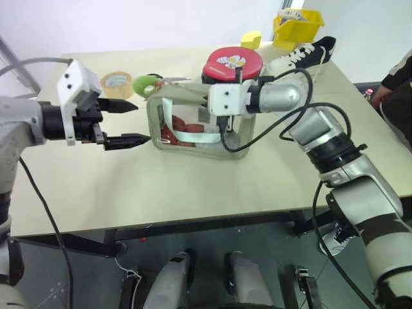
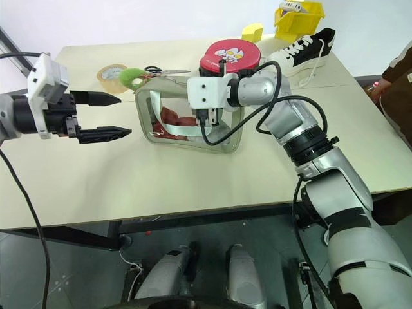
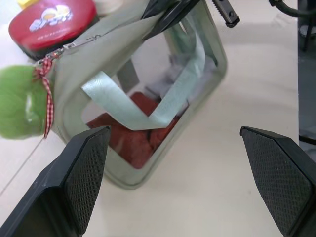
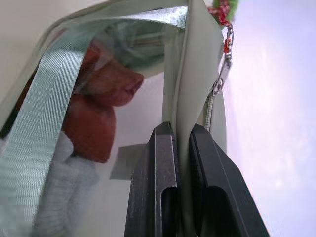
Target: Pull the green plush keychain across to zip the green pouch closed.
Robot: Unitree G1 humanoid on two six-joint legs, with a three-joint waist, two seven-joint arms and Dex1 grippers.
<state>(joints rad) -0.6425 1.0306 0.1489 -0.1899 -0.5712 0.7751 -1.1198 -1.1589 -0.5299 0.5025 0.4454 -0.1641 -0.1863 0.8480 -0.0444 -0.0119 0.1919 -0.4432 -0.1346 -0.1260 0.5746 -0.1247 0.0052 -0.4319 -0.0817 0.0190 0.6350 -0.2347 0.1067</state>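
1. Pouch first: the green pouch [image 1: 196, 122] stands upright on the surface [image 1: 193, 187], and I use it as my landmark.
2. My right claw [image 4: 180, 148] is clenched on the pouch's top edge, the fabric pinched between both fingers [image 4: 153, 187].
3. My left claw [image 1: 122, 122] is released, jaws spread wide, just beside the pouch's end and touching nothing.
4. I see the green plush keychain [image 1: 145, 84] hanging at the pouch's top corner nearest the left claw, on the zipper.
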